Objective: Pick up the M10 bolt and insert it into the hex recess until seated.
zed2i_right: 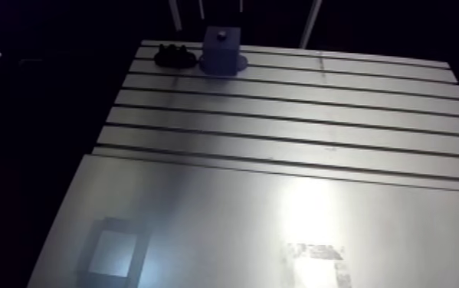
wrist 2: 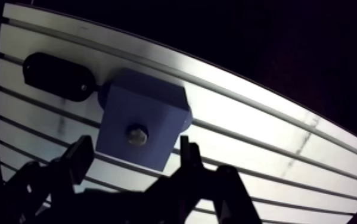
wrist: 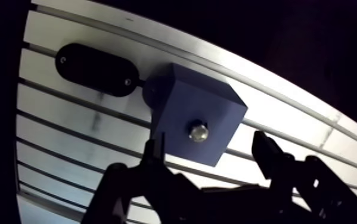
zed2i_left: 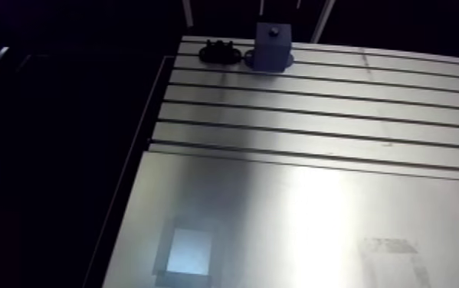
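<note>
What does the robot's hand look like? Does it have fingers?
Yes! In the wrist view, the black two-fingered gripper has two slim dark fingers that narrow toward their tips. Each one sits on chunky jointed links, a bit like knuckles. No markings show on it.

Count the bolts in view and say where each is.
1. The bolt sits in the top face of the blue block, ahead of the open gripper. The black holder beside the block just has a small screw head at each end.
</note>
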Controlling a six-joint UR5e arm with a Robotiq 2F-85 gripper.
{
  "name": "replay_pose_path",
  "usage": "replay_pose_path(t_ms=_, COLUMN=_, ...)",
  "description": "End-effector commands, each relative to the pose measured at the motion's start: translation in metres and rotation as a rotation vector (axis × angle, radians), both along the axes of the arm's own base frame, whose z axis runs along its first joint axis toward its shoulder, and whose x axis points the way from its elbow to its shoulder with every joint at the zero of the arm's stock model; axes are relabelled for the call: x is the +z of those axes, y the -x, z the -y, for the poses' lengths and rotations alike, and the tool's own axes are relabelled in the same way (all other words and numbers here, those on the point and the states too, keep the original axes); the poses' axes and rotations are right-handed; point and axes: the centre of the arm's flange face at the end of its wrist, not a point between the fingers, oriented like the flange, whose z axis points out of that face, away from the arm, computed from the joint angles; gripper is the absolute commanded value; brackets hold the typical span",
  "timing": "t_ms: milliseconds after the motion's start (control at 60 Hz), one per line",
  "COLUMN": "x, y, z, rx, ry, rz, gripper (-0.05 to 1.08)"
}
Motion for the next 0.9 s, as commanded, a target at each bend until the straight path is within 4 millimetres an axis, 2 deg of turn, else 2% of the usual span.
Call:
replay_pose_path(t_ms=17, x=-0.004, y=-0.009, z=0.008, rx=-0.143, ry=-0.01, rz=0.005, gripper=0.47)
replay_pose_path(t_ms=67, x=-0.004, y=-0.01, z=0.01, rx=-0.161, ry=-0.012, rz=0.004, gripper=0.5)
replay_pose_path(t_ms=83, x=-0.004, y=-0.011, z=0.013, rx=-0.177, ry=-0.013, rz=0.003, gripper=0.56)
replay_pose_path(t_ms=150, x=-0.006, y=-0.012, z=0.014, rx=-0.207, ry=-0.016, rz=0.004, gripper=0.63)
replay_pose_path(t_ms=200, x=-0.007, y=-0.012, z=0.014, rx=-0.217, ry=-0.017, rz=0.006, gripper=0.64)
replay_pose_path(t_ms=350, x=-0.005, y=-0.012, z=0.013, rx=-0.221, ry=-0.008, rz=-0.018, gripper=0.63)
replay_pose_path(t_ms=400, x=-0.004, y=-0.012, z=0.012, rx=-0.223, ry=-0.001, rz=-0.034, gripper=0.58)
replay_pose_path(t_ms=550, x=-0.003, y=-0.011, z=0.008, rx=-0.227, ry=0.002, rz=-0.042, gripper=0.57)
replay_pose_path(t_ms=633, x=-0.005, y=-0.012, z=0.008, rx=-0.228, ry=0.007, rz=-0.038, gripper=0.51)
replay_pose_path(t_ms=900, x=-0.008, y=-0.011, z=0.002, rx=-0.245, ry=0.036, rz=-0.026, gripper=0.52)
